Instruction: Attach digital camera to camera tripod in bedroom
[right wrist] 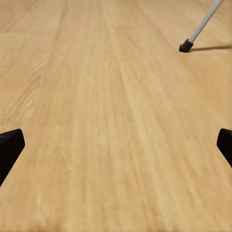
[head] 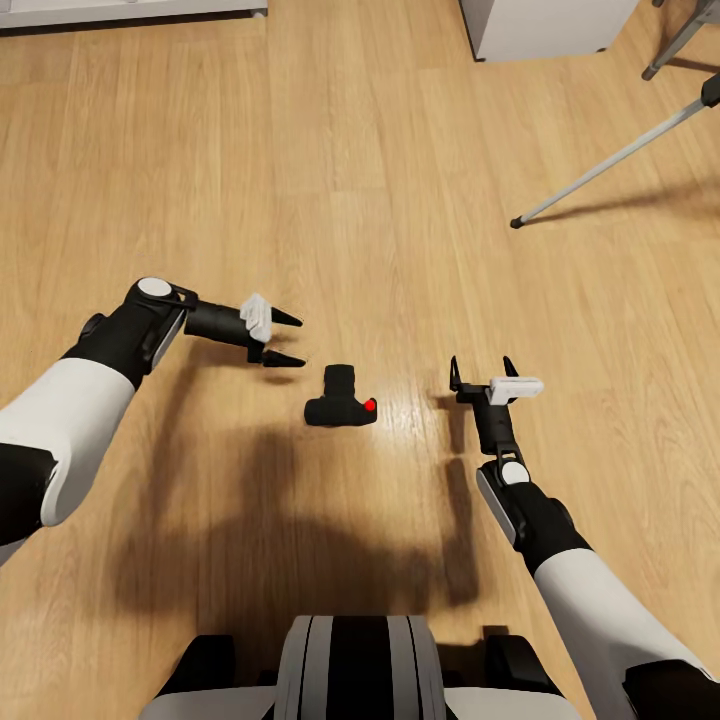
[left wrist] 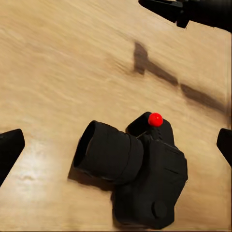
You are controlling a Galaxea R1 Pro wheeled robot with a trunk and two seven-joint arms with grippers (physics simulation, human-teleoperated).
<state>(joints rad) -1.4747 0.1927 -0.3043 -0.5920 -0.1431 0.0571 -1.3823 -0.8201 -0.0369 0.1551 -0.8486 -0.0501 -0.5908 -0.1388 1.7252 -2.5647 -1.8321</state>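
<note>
1. Handling: camera (head: pixel 341 397) is judged rigid, compact and fairly light, with hard, smooth plastic faces that could slip between narrow fingers; the lens is likely the fragile part.
2. Hold: the blocky body is judged the best place to be gripped, across its two flat faces (not across the round lens barrel, which could roll out of the jaws).
3. Appearance: a small black DSLR-type body is shown with a short, thick lens barrel and a bright red round button (left wrist: pixel 155 119) on top.
4. Position: camera is seen lying on the light wood floor (head: pixel 360 200), between the two grippers and touching neither.
5. Left gripper (head: pixel 284 338): jaws are spread and empty, aimed at the camera from just beside it; in its wrist view the camera is framed between the fingertips.
6. Right gripper (head: pixel 482 370): jaws are spread and empty, pointed at bare floor.
7. Tripod (head: pixel 610 163): silver legs with black feet are seen well apart from the camera, at the far right.
</note>
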